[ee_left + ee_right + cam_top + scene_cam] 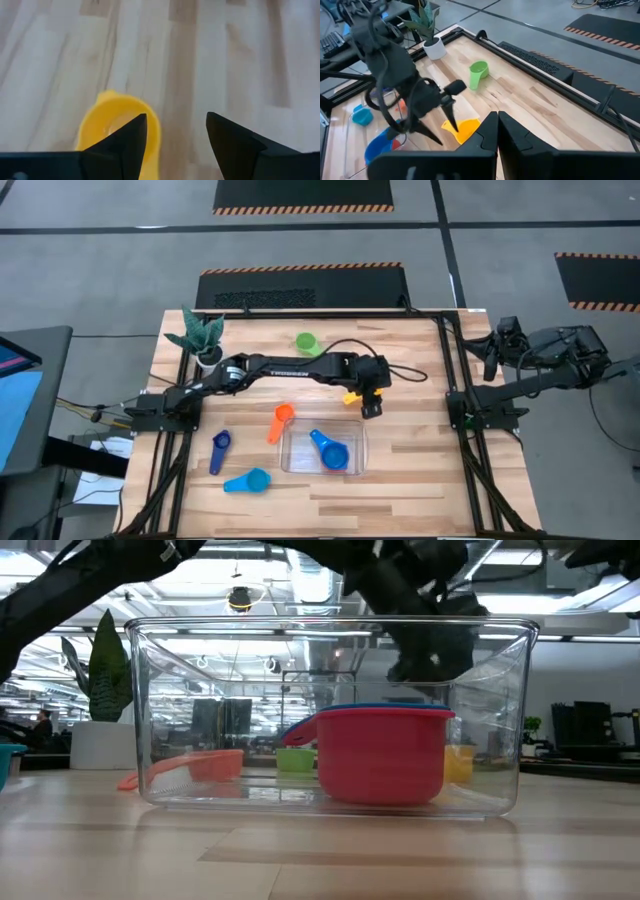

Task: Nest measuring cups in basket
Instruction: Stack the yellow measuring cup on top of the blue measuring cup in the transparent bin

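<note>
The left gripper [368,404] is hovering over the pale, straight-grained wooden table [420,460], its two dark wedge-shaped fingers [125,145] spread wide with nothing between them; the round yellow cup [351,395] is lying on the boards just beside one finger, showing a smooth glossy bowl in the left wrist view. The basket [292,460], a clear hard-plastic tub with rounded corners, is sitting just in front of that gripper, and inside it a blue cup [329,450] is resting in a red cup [382,755], whose straight matte wall is showing through the transparent side in the low view. The orange cup [281,420] is lying by the basket's left wall, its flat handle pointing toward the front. The navy cup [220,450] and the light blue cup [250,480] are lying farther left on the table, apart from each other. The green cup [307,341] is sitting near the back edge, well to the right of a white pot [207,357] holding a spiky-leaved plant. The right gripper [497,350] is waiting beyond the table's right edge, its fingers pressed together and empty.
</note>
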